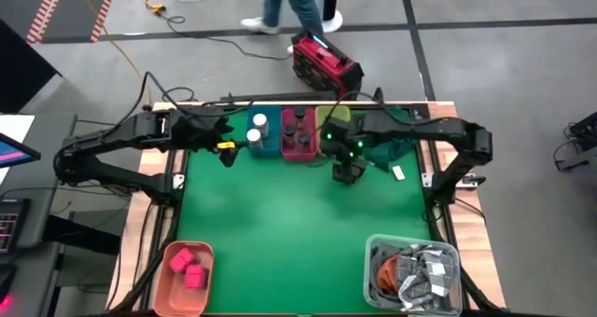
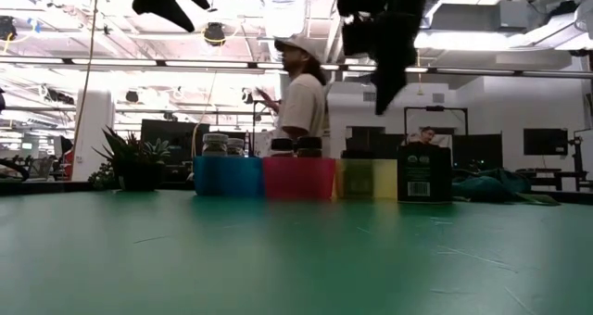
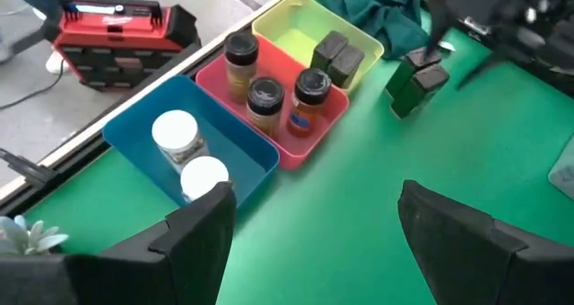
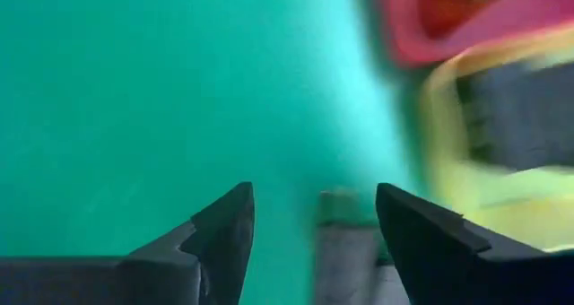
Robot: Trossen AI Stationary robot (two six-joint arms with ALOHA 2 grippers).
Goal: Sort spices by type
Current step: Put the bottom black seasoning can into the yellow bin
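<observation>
At the table's far edge stand three bins. The blue bin [image 3: 148,130] holds two white-capped jars [image 3: 175,130], the red bin [image 3: 327,117] three dark-capped jars [image 3: 265,94], and the yellow bin [image 3: 282,27] two black boxes [image 3: 339,54]. Two more black boxes stand upright on the green mat, right of the yellow bin. My right gripper [image 2: 389,93] hangs open above them, clear of their tops, with the boxes [image 4: 345,242] showing blurred below the fingers. My left gripper [image 3: 314,224] is open, raised near the blue bin. Two pink blocks [image 1: 189,267] lie in a salmon tray.
A clear tub [image 1: 373,261] of grey packets with orange cord sits at the near right corner, the salmon tray [image 1: 171,294] at the near left. Dark green cloth [image 1: 396,144] is bunched at the far right, with a small pale item [image 1: 398,172] nearby. A person stands beyond the table.
</observation>
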